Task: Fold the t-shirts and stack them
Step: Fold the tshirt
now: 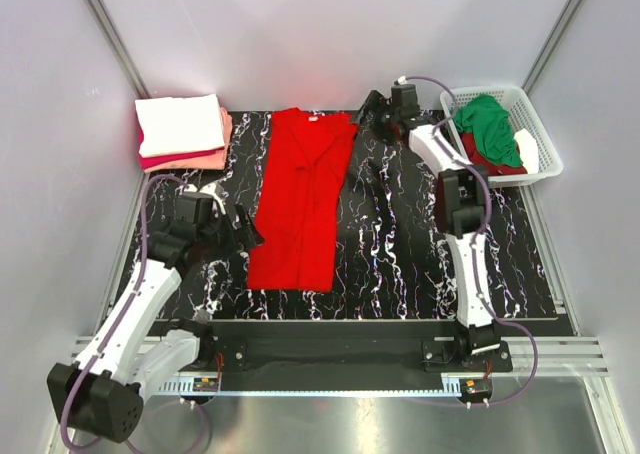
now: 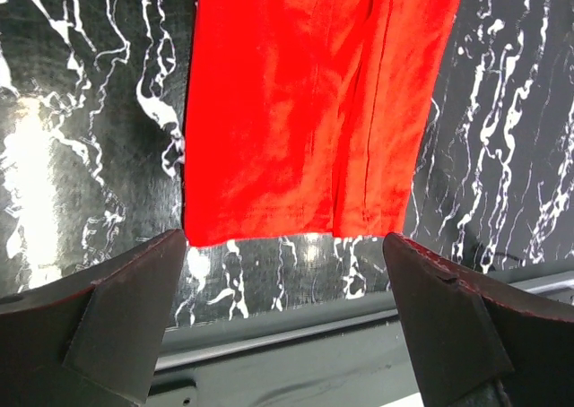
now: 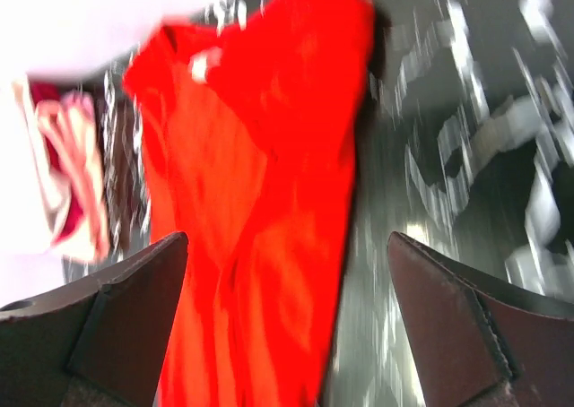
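A bright red t-shirt [image 1: 300,199] lies on the black marbled mat [image 1: 400,254], folded lengthwise into a long strip with its collar at the far end. My left gripper [image 1: 245,229] stands open just left of the strip's near half. In the left wrist view the shirt's hem [image 2: 314,111] lies beyond the open left gripper [image 2: 285,281], with nothing between the fingers. My right gripper [image 1: 372,109] hovers open at the far right of the collar. The blurred right wrist view shows the red t-shirt [image 3: 260,201] below the open right gripper [image 3: 287,290], which holds nothing.
A stack of folded t-shirts [image 1: 180,124], white over crimson over salmon pink, sits at the far left corner, also seen as the stack [image 3: 63,174]. A white lattice basket [image 1: 545,144] at the far right holds a green shirt [image 1: 490,124], a dark red one and a white one.
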You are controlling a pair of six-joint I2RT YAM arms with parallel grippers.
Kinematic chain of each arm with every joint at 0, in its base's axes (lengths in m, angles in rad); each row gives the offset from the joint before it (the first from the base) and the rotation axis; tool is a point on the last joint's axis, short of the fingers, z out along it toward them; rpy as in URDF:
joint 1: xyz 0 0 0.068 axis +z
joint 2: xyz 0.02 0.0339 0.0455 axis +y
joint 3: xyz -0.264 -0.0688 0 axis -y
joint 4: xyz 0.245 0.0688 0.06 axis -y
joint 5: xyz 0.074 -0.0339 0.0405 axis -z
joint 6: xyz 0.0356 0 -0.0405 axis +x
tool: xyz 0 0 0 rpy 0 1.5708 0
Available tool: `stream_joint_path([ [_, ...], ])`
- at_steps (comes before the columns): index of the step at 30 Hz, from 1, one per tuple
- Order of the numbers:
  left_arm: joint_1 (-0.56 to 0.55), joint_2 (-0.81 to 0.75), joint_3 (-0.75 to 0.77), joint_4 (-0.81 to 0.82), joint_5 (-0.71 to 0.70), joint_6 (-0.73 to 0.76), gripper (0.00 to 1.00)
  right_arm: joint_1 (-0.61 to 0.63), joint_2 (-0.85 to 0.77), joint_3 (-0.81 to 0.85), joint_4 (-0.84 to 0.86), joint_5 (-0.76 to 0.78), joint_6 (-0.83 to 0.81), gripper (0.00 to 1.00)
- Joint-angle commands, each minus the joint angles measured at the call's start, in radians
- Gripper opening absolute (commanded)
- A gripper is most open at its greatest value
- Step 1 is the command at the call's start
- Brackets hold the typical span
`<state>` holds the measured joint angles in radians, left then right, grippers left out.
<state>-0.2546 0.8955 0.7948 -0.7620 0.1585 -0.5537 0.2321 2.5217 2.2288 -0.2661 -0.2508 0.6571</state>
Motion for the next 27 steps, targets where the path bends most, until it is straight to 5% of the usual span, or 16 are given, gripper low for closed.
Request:
stream_joint_path([
  [1,-0.005,0.048,-0.034,0.121,0.013,-0.049,0.99,-0.010,-0.326,-0.206,-0.099,0.065,-0.062,1.00],
  [7,-0.002,0.180,-0.071,0.239,-0.011,-0.103,0.99,0.107,-0.642,-0.771,-0.176,-0.049,0.044,0.99],
  [12,0.021,0.233,-0.083,0.292,0.039,-0.123,0.98,0.246,-0.801,-1.119,-0.070,-0.027,0.188,0.82],
  [15,0.023,0.214,-0.108,0.296,0.036,-0.127,0.97,0.328,-0.825,-1.228,-0.027,-0.030,0.246,0.67],
  [20,0.023,0.180,-0.166,0.300,0.015,-0.141,0.97,0.472,-0.798,-1.285,0.025,-0.004,0.295,0.62],
  [27,0.023,0.164,-0.275,0.345,0.010,-0.190,0.94,0.524,-0.759,-1.258,0.028,-0.004,0.314,0.47],
])
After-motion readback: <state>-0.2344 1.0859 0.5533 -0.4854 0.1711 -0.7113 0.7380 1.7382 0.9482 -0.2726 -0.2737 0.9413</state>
